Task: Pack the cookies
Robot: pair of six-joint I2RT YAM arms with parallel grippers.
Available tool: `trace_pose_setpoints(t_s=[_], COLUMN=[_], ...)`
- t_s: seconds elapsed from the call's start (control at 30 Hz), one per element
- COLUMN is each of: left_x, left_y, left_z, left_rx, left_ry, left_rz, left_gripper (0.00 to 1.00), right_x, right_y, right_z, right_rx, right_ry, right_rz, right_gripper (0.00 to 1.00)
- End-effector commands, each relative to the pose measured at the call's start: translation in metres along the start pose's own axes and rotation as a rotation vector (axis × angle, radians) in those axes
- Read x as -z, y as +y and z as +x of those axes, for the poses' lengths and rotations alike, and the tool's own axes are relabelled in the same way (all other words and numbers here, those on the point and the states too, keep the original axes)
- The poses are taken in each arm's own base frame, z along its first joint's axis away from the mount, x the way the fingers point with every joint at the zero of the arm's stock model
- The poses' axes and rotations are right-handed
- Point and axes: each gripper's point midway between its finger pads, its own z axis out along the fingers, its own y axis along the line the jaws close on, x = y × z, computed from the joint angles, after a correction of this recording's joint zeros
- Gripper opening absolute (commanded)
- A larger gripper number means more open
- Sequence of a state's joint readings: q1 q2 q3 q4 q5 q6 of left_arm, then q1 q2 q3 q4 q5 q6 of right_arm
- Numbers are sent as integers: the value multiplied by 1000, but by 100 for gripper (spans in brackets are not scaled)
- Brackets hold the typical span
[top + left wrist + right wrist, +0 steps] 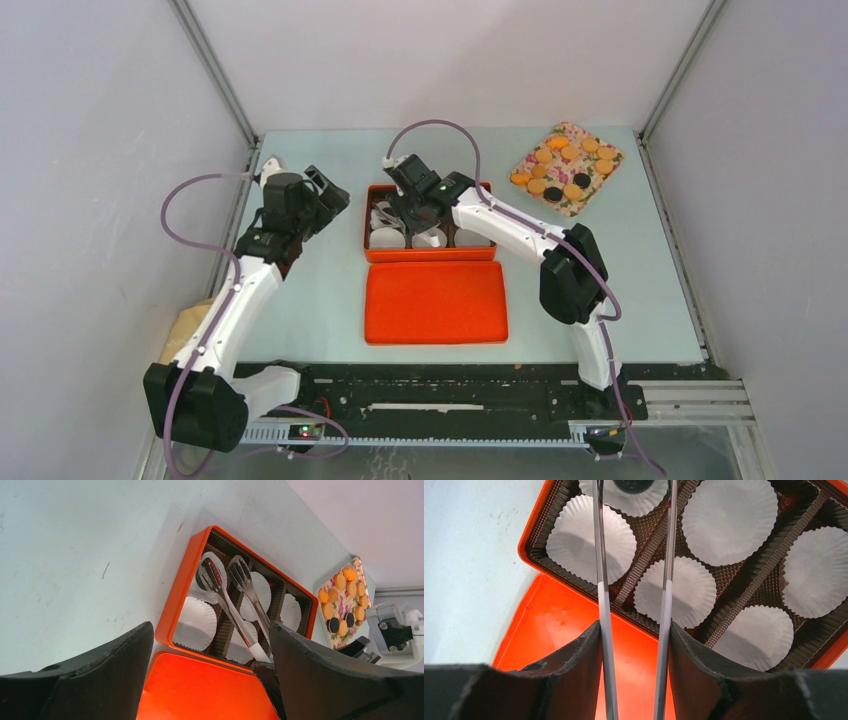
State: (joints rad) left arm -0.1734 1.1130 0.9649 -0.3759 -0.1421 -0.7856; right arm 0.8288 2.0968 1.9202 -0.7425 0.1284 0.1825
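Orange-golden and dark cookies (565, 168) lie on a floral tray (598, 185) at the back right, also visible as cookies (345, 600) in the left wrist view. My right gripper (410, 205) (635, 630) is half open around metal tongs (602, 580) (235, 615), whose arms stand apart over the orange box (430, 257). One dark cookie (634, 484) rests in a white liner (591, 537) row at the tong tips. My left gripper (325, 195) (210, 625) hangs open and empty, left of the box.
The box (531, 555) has brown dividers and several white paper liners. Its orange lid (435, 302) (200, 690) lies flat right in front of it. Grey walls close in the table on three sides.
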Motion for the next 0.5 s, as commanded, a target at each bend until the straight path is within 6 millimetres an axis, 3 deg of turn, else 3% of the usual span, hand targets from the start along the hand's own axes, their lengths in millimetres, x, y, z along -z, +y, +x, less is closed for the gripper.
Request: trace_pose_setpoints(t_s=[0.0, 0.2, 0.33, 0.47], left_x=[-3, -4, -2, 1], left_y=[-2, -4, -6, -4], left_z=[4, 6, 4, -3], left_rx=[-19, -22, -22, -14], left_ry=[9, 21, 15, -22], left_rz=[26, 38, 46, 34], left_gripper=[90, 90, 90, 90], right_x=[18, 34, 75, 119], right_y=[0, -8, -26, -63], right_z=[-34, -41, -54, -59], right_rx=[7, -6, -19, -77], right_ry=[-107, -142, -235, -308], right_rz=[-2, 30, 90, 173], right_gripper=[54, 51, 50, 50])
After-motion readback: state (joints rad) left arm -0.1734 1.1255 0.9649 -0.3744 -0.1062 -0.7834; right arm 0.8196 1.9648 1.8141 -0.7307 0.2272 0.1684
